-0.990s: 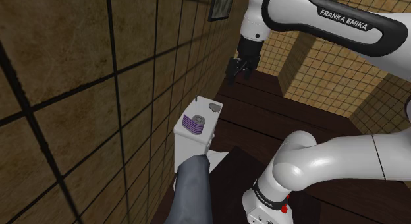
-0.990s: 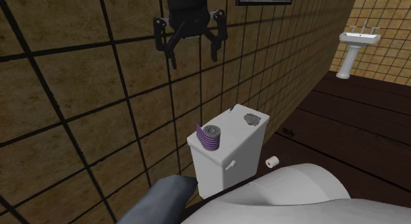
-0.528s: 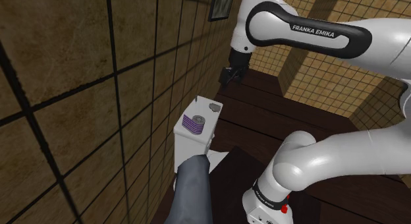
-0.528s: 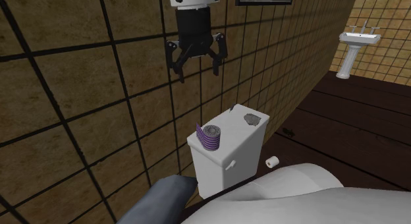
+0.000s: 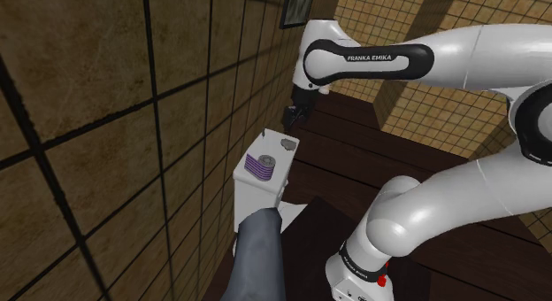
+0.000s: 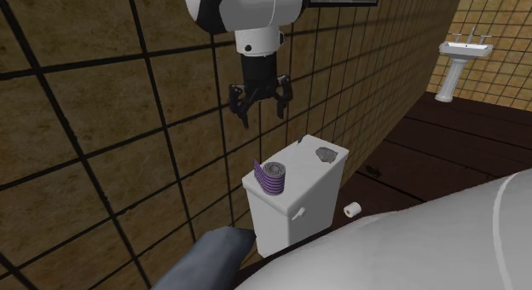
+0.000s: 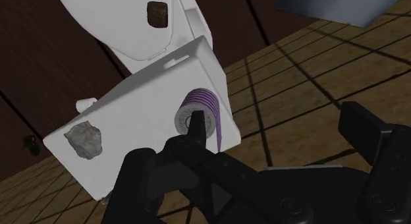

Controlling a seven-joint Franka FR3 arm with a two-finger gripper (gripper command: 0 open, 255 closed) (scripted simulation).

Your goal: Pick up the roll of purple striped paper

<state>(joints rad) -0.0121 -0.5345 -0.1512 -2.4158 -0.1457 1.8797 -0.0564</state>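
Observation:
The purple striped paper roll [image 6: 273, 177] stands on its end on the white toilet tank lid [image 6: 317, 179], at the end nearer the grey cloth. The shoulder view has the roll [image 5: 260, 165] on the tank [image 5: 265, 186] against the tiled wall. My black gripper [image 6: 260, 115] hangs open in the air above the tank, a little toward the wall, with nothing between its fingers. From the shoulder view the gripper [image 5: 292, 116] is above and beyond the tank. In the wrist view the roll [image 7: 203, 113] sits just past one fingertip [image 7: 195, 122] of the gripper [image 7: 276, 127].
A grey lump [image 6: 325, 153] rests on the tank's other end. A small white roll [image 6: 352, 209] lies on the dark floor beside the tank. A grey cloth [image 6: 209, 258] sits in front, and a pedestal sink [image 6: 463, 56] stands far off. The tiled wall runs close behind.
The gripper has come down and moved closer to the tank, staying open. The arm's upper links have swung across the view. The roll has not moved.

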